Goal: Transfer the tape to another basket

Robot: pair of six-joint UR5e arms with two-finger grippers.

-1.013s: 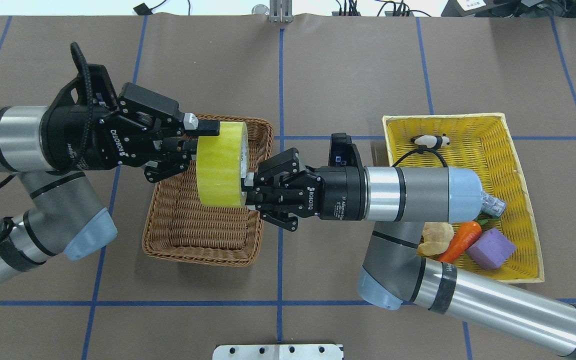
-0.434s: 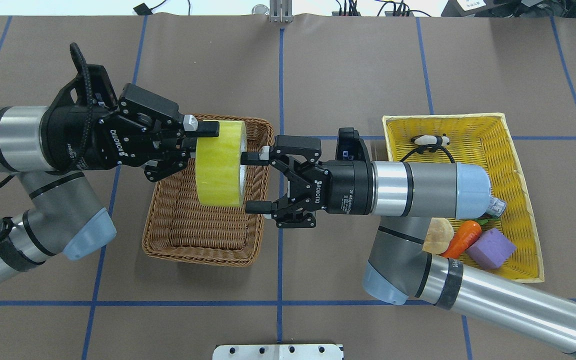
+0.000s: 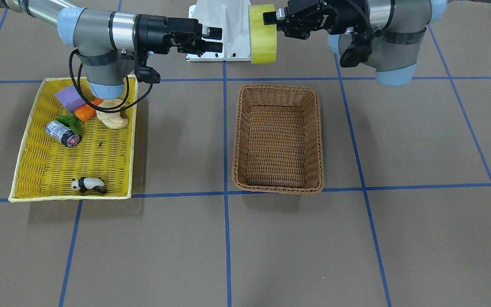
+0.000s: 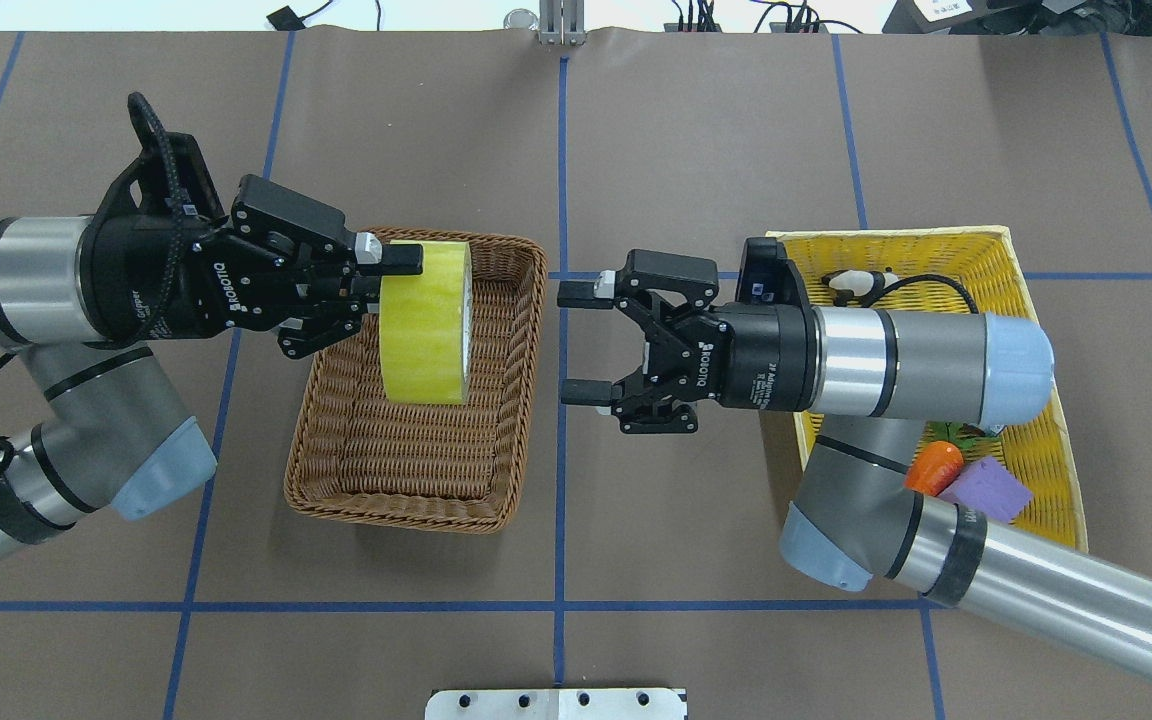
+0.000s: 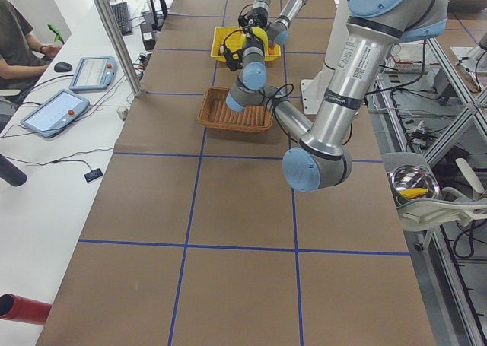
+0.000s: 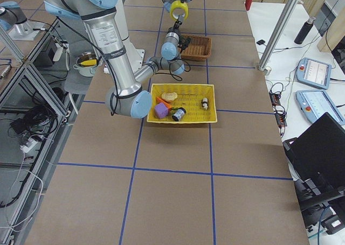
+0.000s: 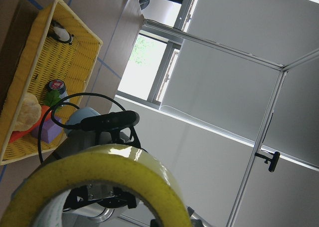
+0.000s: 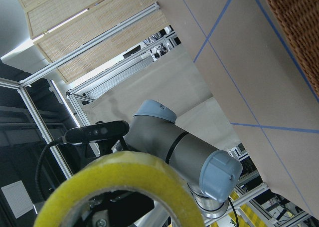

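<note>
The tape (image 4: pixel 426 322), a wide yellow-green roll, hangs on edge above the far part of the brown wicker basket (image 4: pixel 406 510). My left gripper (image 4: pixel 391 290) is shut on the roll's left side; one finger lies along its top edge. In the front view the tape (image 3: pixel 262 34) is held high by the left gripper (image 3: pixel 271 19), behind the basket (image 3: pixel 277 187). My right gripper (image 4: pixel 576 342) is open and empty, a little right of the basket and apart from the tape. It also shows in the front view (image 3: pixel 215 39). The roll shows in the lower part of both wrist views (image 7: pixel 109 172) (image 8: pixel 124 182).
A shallow yellow tray (image 4: pixel 936 240) stands on the robot's right. It holds a panda toy (image 3: pixel 87 184), a small can (image 3: pixel 62 133), a carrot (image 4: pixel 931 468), a purple block (image 4: pixel 986 492) and a bread piece (image 3: pixel 112 119). The right arm passes over the tray.
My right gripper let go of the tape, opened, and drew back to the right. My left gripper keeps its hold and has shifted the roll slightly left.
</note>
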